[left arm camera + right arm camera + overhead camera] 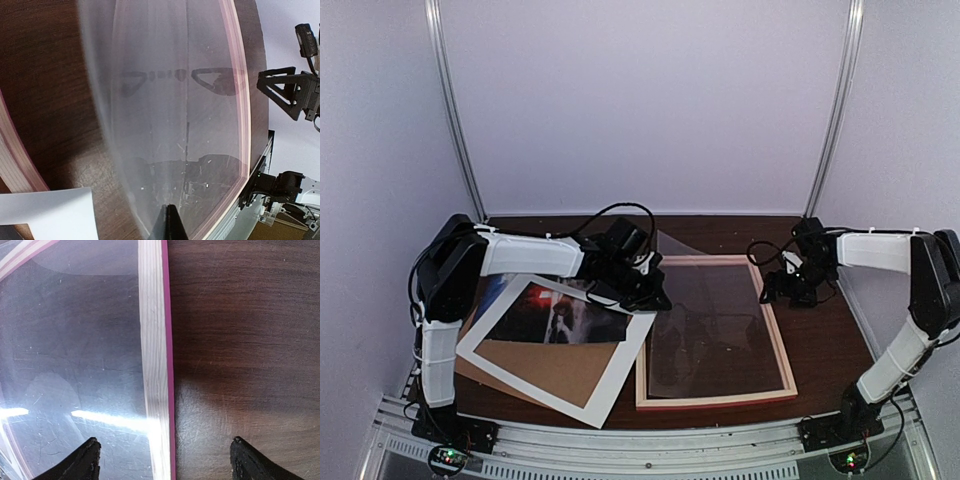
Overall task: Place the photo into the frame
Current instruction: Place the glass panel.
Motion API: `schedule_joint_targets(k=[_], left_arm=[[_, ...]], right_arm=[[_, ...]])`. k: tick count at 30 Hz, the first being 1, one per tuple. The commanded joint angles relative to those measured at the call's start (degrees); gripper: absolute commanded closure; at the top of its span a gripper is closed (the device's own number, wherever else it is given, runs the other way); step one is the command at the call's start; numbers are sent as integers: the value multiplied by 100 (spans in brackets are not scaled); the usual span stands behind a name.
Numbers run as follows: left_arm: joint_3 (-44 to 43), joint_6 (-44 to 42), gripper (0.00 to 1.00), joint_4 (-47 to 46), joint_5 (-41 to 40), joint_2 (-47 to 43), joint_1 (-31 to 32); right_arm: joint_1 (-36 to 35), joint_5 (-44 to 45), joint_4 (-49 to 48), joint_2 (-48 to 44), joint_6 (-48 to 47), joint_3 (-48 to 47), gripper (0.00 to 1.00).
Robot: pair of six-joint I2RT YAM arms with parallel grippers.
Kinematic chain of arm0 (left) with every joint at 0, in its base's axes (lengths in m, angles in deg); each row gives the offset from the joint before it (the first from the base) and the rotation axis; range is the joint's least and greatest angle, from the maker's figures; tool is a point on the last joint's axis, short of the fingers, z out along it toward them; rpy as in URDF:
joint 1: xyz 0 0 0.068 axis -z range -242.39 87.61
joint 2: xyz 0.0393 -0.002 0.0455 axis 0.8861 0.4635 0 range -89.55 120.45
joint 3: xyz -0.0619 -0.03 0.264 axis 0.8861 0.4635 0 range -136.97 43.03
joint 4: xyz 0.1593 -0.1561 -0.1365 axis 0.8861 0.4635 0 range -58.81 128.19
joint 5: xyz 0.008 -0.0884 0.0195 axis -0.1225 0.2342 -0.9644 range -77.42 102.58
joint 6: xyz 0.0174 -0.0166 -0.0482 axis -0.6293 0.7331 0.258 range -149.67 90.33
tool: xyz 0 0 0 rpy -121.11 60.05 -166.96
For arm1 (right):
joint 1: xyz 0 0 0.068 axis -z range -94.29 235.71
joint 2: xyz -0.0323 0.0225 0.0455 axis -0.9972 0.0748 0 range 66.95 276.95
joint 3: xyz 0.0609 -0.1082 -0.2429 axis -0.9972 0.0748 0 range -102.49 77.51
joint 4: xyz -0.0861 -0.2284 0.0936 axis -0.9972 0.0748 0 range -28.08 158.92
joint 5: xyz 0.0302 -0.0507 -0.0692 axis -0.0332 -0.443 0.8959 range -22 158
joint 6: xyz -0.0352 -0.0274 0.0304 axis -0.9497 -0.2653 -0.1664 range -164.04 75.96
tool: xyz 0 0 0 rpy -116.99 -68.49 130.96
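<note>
The frame [777, 340] lies back-up on the table [830, 350], so that its recess can take the layers. The photo [555, 318] rests just left of the frame, partly under the white mat [632, 352] and outside the recess. My left pincer [169, 225], pressed together, appears to pinch the clear sheet [165, 100] above the frame's left side. My right pincer [167, 460], spread wide and holding nothing, straddles the frame's right rail

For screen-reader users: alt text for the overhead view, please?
A pink-rimmed frame lies on a dark table, a clear sheet over it; left of it, a white mat partly covers the photo. The left fingers, shut, seem to pinch the sheet's edge; the right fingers hang open above the frame's right rim.
</note>
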Motion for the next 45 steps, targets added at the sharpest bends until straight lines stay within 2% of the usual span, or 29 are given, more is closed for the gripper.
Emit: schedule_joint_targets(k=[1,19,45], left_arm=[[-152,-12,100,-187,-156,98,-74],[-325,-91,100,3,32,229,-87],[-533,-192,100,417,265,274,-100]], right_arm=[[-41,-36,-68,38,-61,-190,11],[-41,4,-21,81,-69,-230,11],[-35,658,348,39,18,-489,10]])
